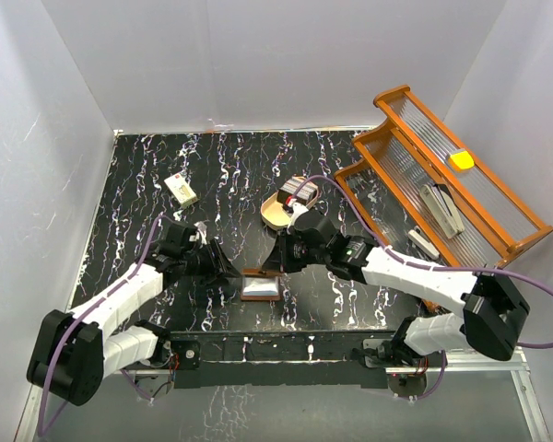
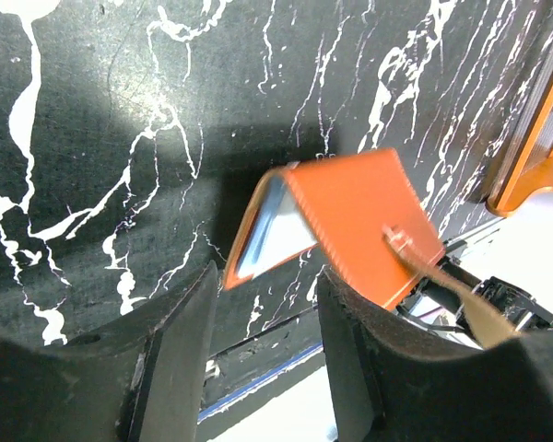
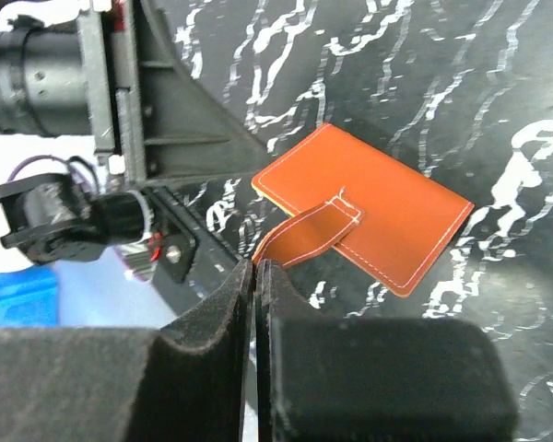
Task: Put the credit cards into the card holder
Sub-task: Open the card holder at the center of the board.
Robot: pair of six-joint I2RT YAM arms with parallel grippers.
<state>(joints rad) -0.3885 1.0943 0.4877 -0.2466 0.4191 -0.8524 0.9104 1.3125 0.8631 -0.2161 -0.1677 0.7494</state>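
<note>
The brown leather card holder (image 1: pixel 259 284) hangs in the air over the table's front middle, its flap partly lifted so the grey-blue lining (image 2: pixel 272 230) shows. My right gripper (image 3: pixel 256 267) is shut on its strap (image 3: pixel 311 234), with the holder's body (image 3: pixel 378 214) just beyond. My left gripper (image 2: pixel 263 322) is open and empty, just short of the holder's (image 2: pixel 359 212) open edge; in the top view it (image 1: pixel 230 269) sits left of the holder. The credit cards (image 1: pixel 301 191) sit as a stack in the beige oval tray (image 1: pixel 273 215) behind the right gripper (image 1: pixel 281 260).
A small cream block (image 1: pixel 181 189) lies at the back left. A wooden slatted rack (image 1: pixel 394 161) stands along the right side, holding a yellow object (image 1: pixel 461 159) and several pale flat items. White walls enclose the black marbled table (image 1: pixel 138 175).
</note>
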